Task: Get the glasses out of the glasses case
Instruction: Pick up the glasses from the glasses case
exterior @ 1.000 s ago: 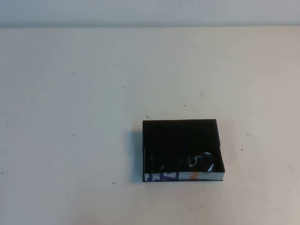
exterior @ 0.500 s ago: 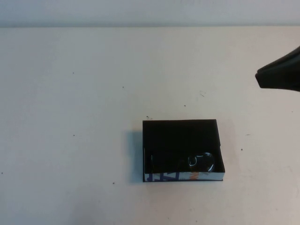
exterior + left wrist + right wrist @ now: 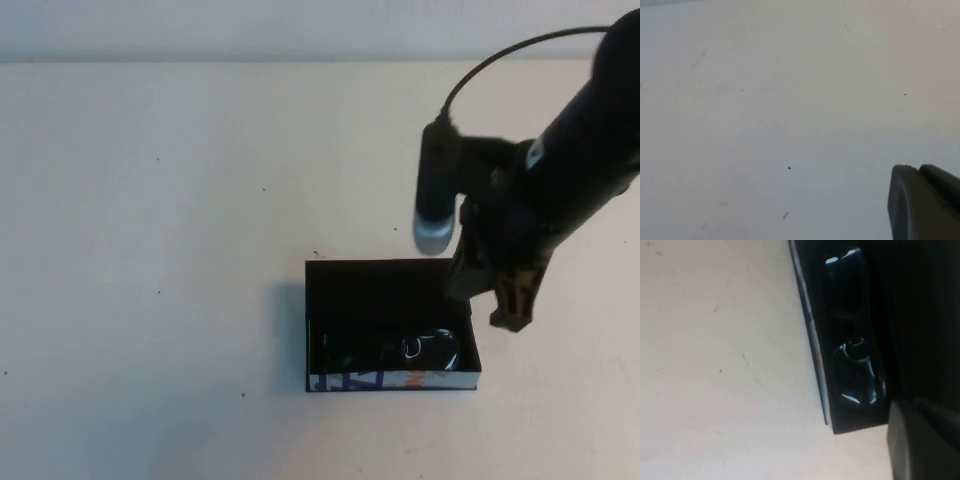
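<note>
The glasses case [image 3: 384, 288] is an open flat black box on the table, its near wall white with blue and orange print. The black glasses [image 3: 432, 346] lie inside along that near wall, lenses glinting. My right gripper [image 3: 492, 303] hangs shut and empty just above the case's right edge, clear of the glasses. The right wrist view shows the glasses [image 3: 856, 365] inside the case [image 3: 812, 342], with the right gripper [image 3: 912, 407] over the case's corner. My left gripper [image 3: 916, 169] is shut and empty above bare table, outside the high view.
The white table [image 3: 150, 250] spreads out round the case, with small dark specks. Its back edge runs along the top of the high view. The right arm and its cable [image 3: 500, 55] reach in from the upper right.
My right arm has come in from the right edge and moved down and left to the case's right side. The case and glasses have not moved.
</note>
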